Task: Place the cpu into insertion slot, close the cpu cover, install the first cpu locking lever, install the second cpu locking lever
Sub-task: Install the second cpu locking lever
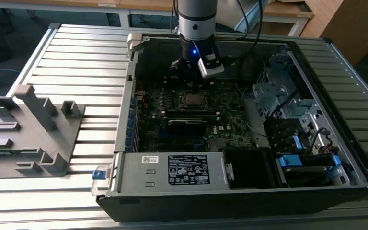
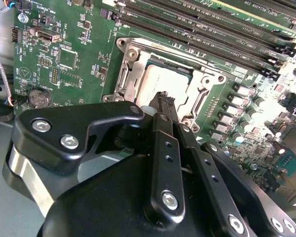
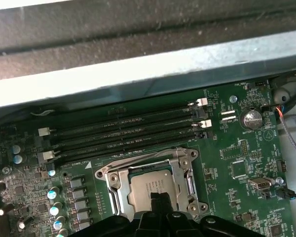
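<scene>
Black two-finger gripper point(image 2: 164, 98) hangs on the grey arm inside the open black computer case point(image 1: 248, 201), low over the socket area of the dark green motherboard point(image 2: 64, 59). In both wrist views the fingertips sit pressed together with no gap, clenched on nothing I can make out, tip resting at or just above the chip's near edge; actual contact cannot be told.

The cpu, a small flat square chip with a dull silver-grey metal top point(image 3: 150, 190), already lies in the insertion slot, the square dark socket with metal rim point(image 3: 119, 170). The cpu cover, a thin silver metal frame with a square cut-out point(image 2: 138, 66), looks folded down around the chip, its top showing through the cut-out. Whether the locking levers are latched is not clear.

Long black memory slots point(image 3: 123, 126) run just beside the socket. A grey plastic fixture block point(image 1: 30, 129) stands on the ribbed metal counter point(image 1: 75, 57), well apart from the case on the exterior view's left.

Handling judgement: chip is light, rigid, smooth-topped and fragile underneath; best held by its edges, kept flat. Cover is thin stiff sheet metal, best pushed on its frame edge, not on the chip.
</scene>
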